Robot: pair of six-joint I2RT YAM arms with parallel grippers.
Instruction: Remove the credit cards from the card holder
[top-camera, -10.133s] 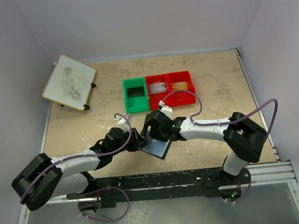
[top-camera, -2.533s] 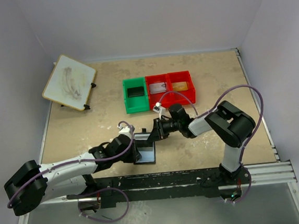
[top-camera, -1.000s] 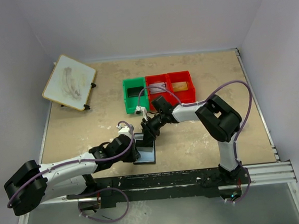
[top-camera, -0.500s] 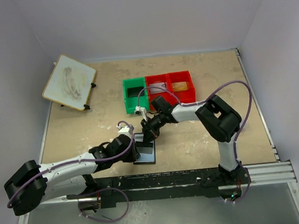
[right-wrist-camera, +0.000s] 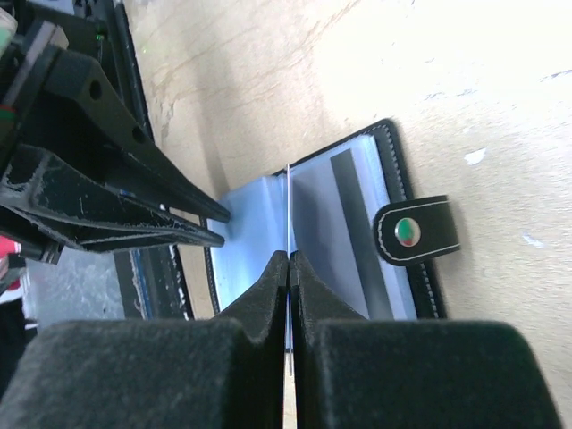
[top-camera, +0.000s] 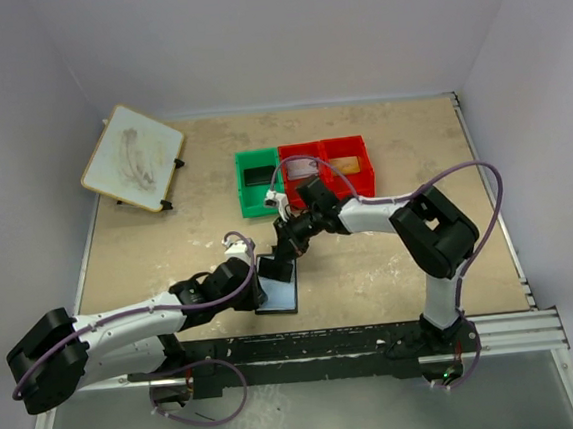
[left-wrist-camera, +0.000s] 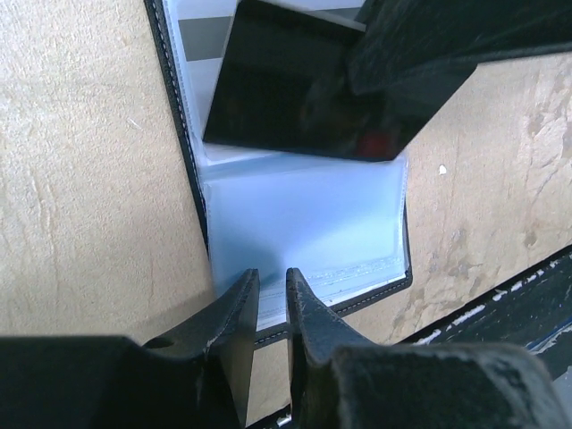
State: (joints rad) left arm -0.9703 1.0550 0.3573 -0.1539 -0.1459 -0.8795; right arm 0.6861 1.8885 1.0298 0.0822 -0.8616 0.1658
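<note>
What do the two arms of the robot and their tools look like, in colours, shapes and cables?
The left arm and the right arm both have white links between bulky black joints, and a thin purple cable loops loosely beside each. The left tool and the right tool are matt black, each with two fingers that taper to narrow tips.

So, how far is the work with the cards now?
Done: the card holder lies open, its edge under the left pincer. In hand: the right pincer is shut on a black card, raised above the pockets. Left: put it aside; a striped card appears to sit inside.
</note>
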